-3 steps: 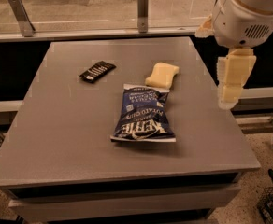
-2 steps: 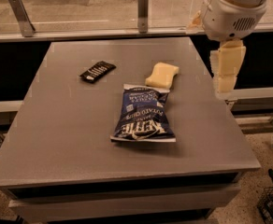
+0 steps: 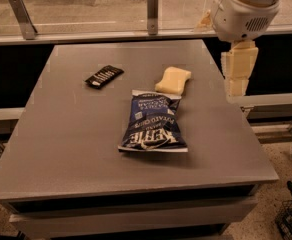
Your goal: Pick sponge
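Three things lie on the table (image 3: 61,149): nearest, the bag (image 3: 153,129); just past its far edge at 1 o'clock, the sponge (image 3: 173,80); at 11 o'clock, apart, the bar (image 3: 104,76). At the sponge's 3 o'clock, the gripper (image 3: 237,79) hangs by the table's edge; open or closed, I cannot tell.

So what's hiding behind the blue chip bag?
The sponge lies right behind the chip bag. Anything under the bag is hidden. The gripper hangs right of the sponge, above the edge of the table.
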`<state>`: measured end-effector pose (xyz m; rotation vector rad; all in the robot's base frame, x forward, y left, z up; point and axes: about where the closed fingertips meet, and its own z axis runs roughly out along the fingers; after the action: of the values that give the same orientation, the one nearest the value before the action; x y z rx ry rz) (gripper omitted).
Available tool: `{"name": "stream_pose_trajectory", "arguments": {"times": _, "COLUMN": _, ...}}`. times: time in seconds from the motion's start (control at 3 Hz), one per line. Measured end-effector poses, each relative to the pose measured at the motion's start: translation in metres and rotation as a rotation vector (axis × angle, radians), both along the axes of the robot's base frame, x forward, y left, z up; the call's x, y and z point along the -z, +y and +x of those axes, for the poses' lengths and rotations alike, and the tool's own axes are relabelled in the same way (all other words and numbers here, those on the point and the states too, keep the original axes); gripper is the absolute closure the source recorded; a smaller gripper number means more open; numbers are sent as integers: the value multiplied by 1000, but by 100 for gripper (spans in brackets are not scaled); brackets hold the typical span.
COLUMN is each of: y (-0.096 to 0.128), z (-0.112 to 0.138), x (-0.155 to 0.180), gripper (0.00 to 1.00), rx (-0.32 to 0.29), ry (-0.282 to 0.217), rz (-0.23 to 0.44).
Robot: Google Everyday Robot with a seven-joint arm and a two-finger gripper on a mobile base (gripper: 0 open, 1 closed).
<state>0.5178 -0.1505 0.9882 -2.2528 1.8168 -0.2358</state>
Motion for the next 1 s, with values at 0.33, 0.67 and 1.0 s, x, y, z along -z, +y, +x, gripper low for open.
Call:
{"name": "stream_pose_trajectory", "arguments": {"times": 0.33, "y": 15, "z": 12, "x": 0, "gripper": 0, "rx": -119, "ry": 6, "rz": 0}}
{"name": "stream_pose_trajectory", "arguments": {"times": 0.67, "y": 35, "z": 23, "x": 4, "gripper": 0, "rx": -292, "ry": -21, "rz": -45}}
{"name": "stream_pose_trajectory", "arguments": {"times": 1.0, "y": 59, "z": 34, "x": 11, "gripper": 0, "rx": -449, "ry": -33, "rz": -37}}
